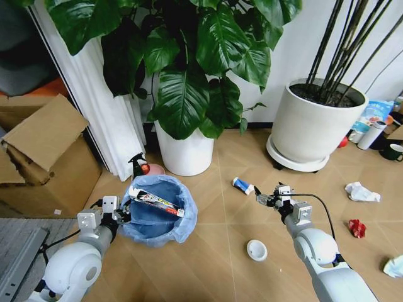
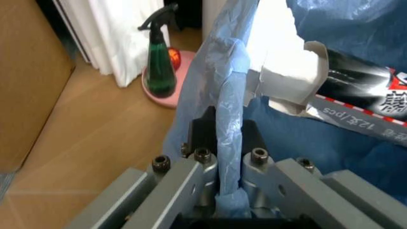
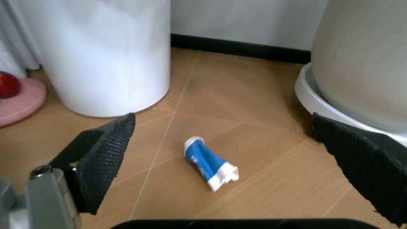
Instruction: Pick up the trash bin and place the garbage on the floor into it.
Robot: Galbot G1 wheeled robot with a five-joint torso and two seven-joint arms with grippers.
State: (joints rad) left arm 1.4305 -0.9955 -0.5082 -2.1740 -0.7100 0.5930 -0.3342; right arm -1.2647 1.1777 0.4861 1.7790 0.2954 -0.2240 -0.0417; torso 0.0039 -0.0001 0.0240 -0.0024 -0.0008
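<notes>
I hold the bin (image 1: pixel 154 211) by its rim with the left gripper (image 2: pixel 230 157), the fingers pinched on a fold of the blue bag (image 2: pixel 229 119), off the floor (image 1: pixel 214 258) beside the white pot (image 1: pixel 186 151); a printed tube box (image 1: pixel 156 202) already lies across its mouth, long axis running from the far-left rim toward the right; the right gripper (image 3: pixel 222 152) hangs low over the tiles with its fingers (image 3: pixel 102 160) spread wide, framing the small blue tube (image 3: pixel 208 163) between the two pots; the tube lies flat, its long axis on a diagonal, crimped end nearer my wrist camera and cap end pointing away toward the wall; to take it cleanly I judge I should turn the wrist so the pads close across the narrow width rather than along the length, come straight down centred on the body, and keep clear of the cream pot's tray (image 3: pixel 321 112) on the far side; a white lid (image 1: pixel 256 250), a crumpled tissue (image 1: pixel 362 192) and a red wrapper (image 1: pixel 356 228) wait farther right; I would keep the bin level so the box does not slide out.
</notes>
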